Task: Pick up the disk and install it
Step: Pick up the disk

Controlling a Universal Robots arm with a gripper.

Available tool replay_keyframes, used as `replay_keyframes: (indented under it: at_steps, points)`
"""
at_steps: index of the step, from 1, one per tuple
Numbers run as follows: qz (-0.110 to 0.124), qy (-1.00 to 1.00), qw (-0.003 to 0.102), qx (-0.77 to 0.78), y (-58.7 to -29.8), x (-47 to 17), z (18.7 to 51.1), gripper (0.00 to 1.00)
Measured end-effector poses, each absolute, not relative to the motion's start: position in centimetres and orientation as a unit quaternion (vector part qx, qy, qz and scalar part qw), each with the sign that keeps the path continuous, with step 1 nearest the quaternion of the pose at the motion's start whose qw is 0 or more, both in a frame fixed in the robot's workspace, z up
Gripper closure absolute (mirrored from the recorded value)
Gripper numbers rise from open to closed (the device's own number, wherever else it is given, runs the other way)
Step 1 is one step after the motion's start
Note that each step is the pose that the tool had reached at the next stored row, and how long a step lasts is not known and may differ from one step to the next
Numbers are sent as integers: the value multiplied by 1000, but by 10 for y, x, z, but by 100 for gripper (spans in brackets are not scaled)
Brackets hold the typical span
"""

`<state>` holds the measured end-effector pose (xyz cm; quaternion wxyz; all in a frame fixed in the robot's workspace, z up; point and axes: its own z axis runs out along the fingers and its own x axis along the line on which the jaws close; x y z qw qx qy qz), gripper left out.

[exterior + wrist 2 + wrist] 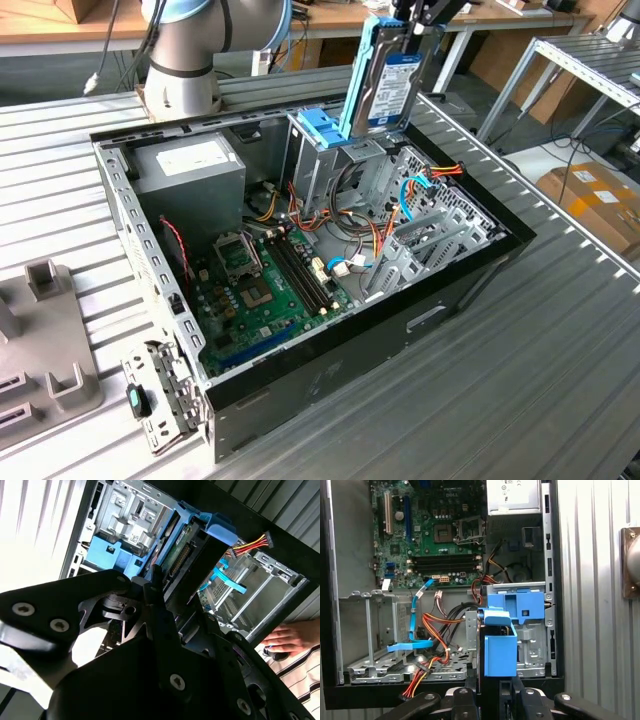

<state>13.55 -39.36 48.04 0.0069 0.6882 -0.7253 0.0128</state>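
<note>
The single arm's grey, blue-capped base (185, 50) stands at eleven o'clock in the exterior view, and the wrist comes down at one o'clock. Its black gripper (408, 20) is closed narrow on the upper end of the disk (390, 90), a flat metal hard drive with a white-and-blue label in a light-blue plastic carrier. The disk stands upright, slightly tilted, at one o'clock from the middle of the open black computer case (330, 385). Its lower end is just beside the blue plastic bracket (322, 125) that tops the upright metal cage (335, 165).

Inside the case lie one grey power-supply box (190, 165) at ten o'clock and one green motherboard (265, 285) at seven.

The case rests on a ribbed metal table (560, 330). One cardboard box (590, 200) sits on the floor at three o'clock. In the second wrist view, one person's hand (292, 635) lies near the case.
</note>
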Motion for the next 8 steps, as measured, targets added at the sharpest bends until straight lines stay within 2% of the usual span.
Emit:
replay_keyframes:
  at_steps: [8]
  points:
    - [13, -725, 7, 688, -405, 138, 480, 65]
